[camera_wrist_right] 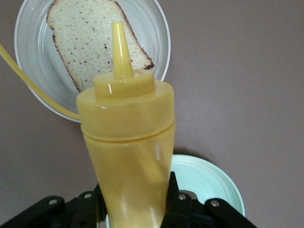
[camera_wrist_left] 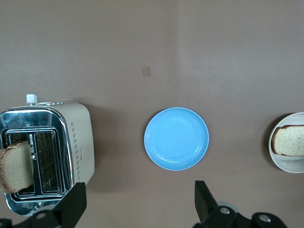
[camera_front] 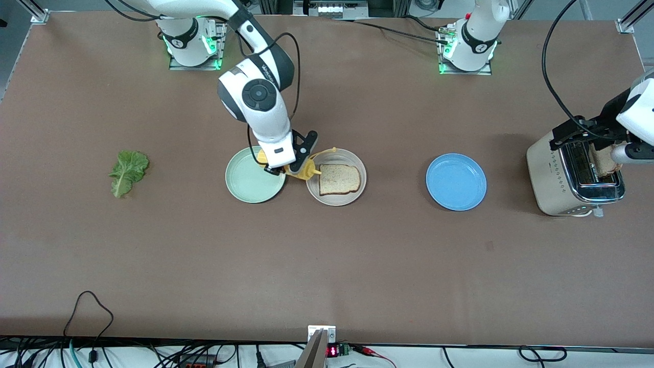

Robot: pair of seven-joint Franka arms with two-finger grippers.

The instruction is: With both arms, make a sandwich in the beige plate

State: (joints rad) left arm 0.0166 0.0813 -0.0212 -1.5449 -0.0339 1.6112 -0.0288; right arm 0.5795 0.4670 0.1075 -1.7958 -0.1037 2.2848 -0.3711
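Note:
One bread slice (camera_front: 339,179) lies on the beige plate (camera_front: 335,202) mid-table; both also show in the right wrist view, the slice (camera_wrist_right: 95,38) on the plate (camera_wrist_right: 160,33). My right gripper (camera_front: 285,171) is shut on a yellow squeeze bottle (camera_front: 305,171), held tilted between the mint-green plate and the beige plate. Its nozzle (camera_wrist_right: 119,47) points at the slice. A second bread slice (camera_front: 605,161) stands in the toaster (camera_front: 562,179). My left gripper (camera_front: 626,151) hangs over the toaster, open and empty (camera_wrist_left: 137,204). The lettuce leaf (camera_front: 127,171) lies on the table toward the right arm's end.
A mint-green plate (camera_front: 248,184) sits beside the beige plate, toward the right arm's end. A blue plate (camera_front: 456,182) lies between the beige plate and the toaster. Cables run along the table edge nearest the front camera.

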